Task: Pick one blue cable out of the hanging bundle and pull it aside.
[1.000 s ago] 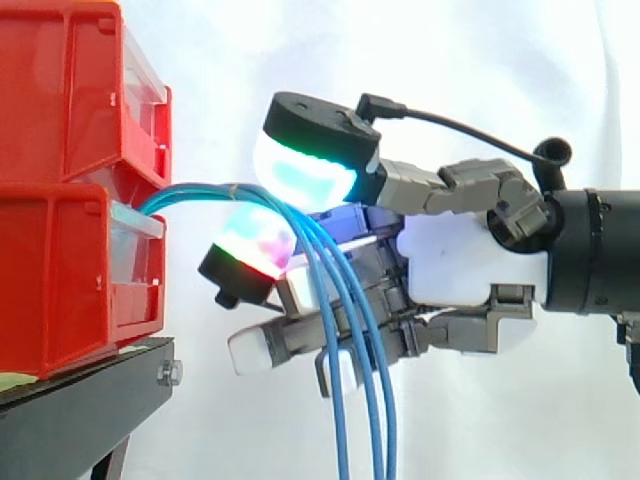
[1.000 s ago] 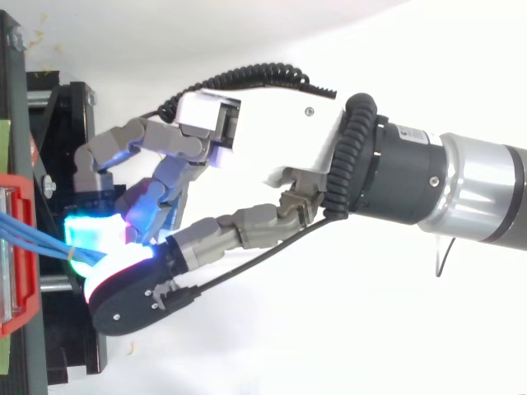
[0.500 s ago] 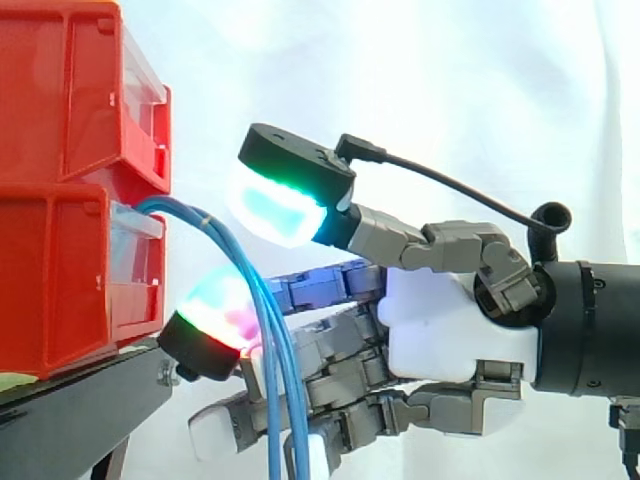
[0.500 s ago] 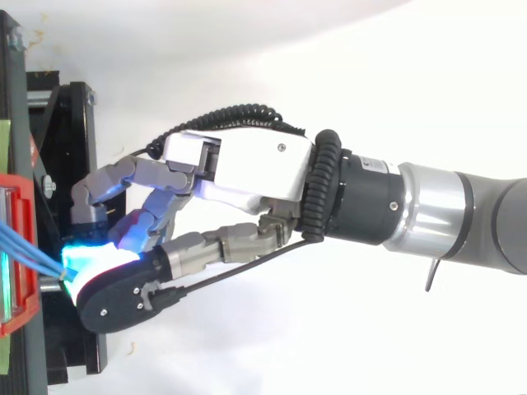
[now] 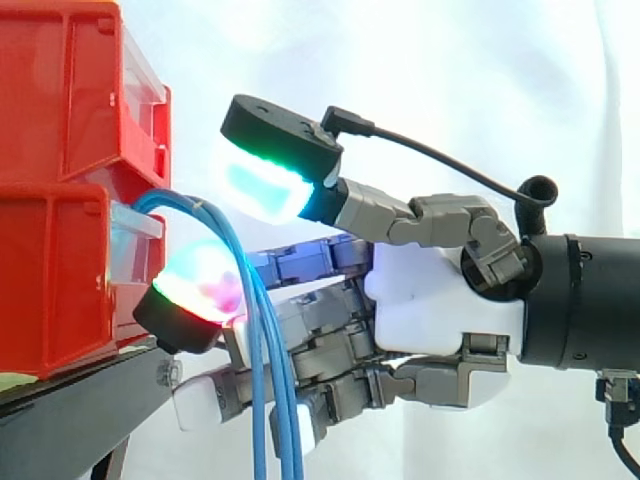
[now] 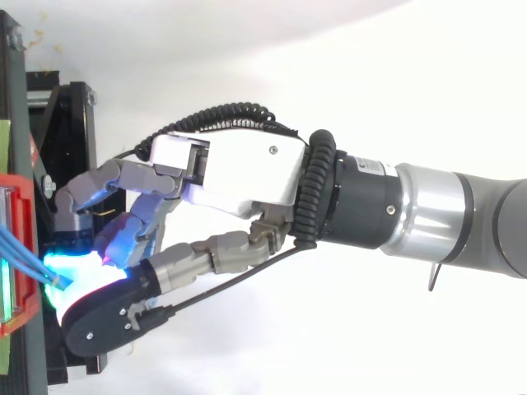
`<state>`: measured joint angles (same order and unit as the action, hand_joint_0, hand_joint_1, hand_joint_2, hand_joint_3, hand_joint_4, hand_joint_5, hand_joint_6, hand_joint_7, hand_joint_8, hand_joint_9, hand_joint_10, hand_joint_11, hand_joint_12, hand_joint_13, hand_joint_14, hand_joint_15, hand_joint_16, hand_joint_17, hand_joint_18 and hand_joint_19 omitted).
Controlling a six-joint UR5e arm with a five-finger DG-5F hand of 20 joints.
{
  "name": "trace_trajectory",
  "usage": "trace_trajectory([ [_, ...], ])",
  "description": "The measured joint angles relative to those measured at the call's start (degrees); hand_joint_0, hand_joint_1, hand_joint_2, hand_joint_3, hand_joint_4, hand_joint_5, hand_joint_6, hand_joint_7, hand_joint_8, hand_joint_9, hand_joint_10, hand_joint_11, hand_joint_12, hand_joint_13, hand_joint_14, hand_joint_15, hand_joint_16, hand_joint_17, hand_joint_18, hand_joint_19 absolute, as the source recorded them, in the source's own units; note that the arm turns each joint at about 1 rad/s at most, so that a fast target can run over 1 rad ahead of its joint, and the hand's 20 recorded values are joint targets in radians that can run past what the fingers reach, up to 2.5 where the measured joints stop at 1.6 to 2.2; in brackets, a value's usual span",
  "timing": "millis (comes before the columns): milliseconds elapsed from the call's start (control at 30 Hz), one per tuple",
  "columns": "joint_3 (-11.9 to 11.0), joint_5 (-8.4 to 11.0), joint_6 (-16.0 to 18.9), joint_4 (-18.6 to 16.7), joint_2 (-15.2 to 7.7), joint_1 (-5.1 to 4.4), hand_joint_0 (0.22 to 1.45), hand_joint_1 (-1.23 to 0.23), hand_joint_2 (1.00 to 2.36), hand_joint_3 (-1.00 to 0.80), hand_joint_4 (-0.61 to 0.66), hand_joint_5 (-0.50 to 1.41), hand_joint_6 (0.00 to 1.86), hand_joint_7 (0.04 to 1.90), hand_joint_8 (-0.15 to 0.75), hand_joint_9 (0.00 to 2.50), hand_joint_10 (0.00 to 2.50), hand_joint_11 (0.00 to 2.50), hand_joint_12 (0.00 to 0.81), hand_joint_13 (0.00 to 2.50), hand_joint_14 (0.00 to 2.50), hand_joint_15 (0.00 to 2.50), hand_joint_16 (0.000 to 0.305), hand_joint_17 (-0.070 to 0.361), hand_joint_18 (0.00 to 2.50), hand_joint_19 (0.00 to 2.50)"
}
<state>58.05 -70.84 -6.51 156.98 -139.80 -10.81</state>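
Blue cable bundle (image 5: 265, 350) spilling from front of lower red bin (image 5: 60, 270), arching over, then dropping straight down past black stand (image 5: 70, 410). Strands hanging loosely, fanned apart with gaps lower down. Hand (image 5: 430, 300) in from right, spread wide: thumb pad (image 5: 262, 185) just above the arch, one finger pad (image 5: 200, 290) under it on the bin side. Clear gap between pads, nothing pinched. Other fingers behind the hanging strands. Step in hand, by my read: reaching in, singling out. Next: close thumb onto finger on one strand only, then draw away from bin. Risk of grabbing several.
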Motion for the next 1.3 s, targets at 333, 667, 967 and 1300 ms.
trace_trajectory([
  [333, -2.0, 0.06, -3.4, 1.0, 0.0, -0.06, 0.56, -0.63, 1.01, -0.40, 0.21, -0.11, 0.63, 1.18, 0.366, 1.01, 0.01, 0.57, 0.370, 0.94, 0.01, 0.44, 0.053, 0.119, 1.05, 0.59],
  [667, -2.4, 0.11, -3.6, 2.6, 0.0, -0.05, 0.59, -0.72, 1.02, -0.10, 0.20, -0.18, 0.90, 1.11, 0.368, 0.99, 0.01, 0.64, 0.367, 0.93, 0.01, 0.44, 0.052, 0.116, 1.06, 0.57],
  [967, -2.4, 0.02, -3.2, 3.8, 0.0, 0.13, 0.72, -0.83, 1.00, -0.50, 0.08, -0.15, 0.94, 1.21, 0.349, 1.05, 0.02, 0.68, 0.344, 0.94, 0.02, 0.43, 0.048, 0.108, 1.04, 0.53],
  [1300, -3.6, -0.79, -1.4, 7.6, 0.1, 0.71, 0.58, -0.64, 1.01, -0.41, 0.02, -0.08, 0.90, 1.25, 0.319, 1.19, 0.02, 0.62, 0.333, 1.00, 0.02, 0.46, 0.048, 0.109, 1.07, 0.62],
])
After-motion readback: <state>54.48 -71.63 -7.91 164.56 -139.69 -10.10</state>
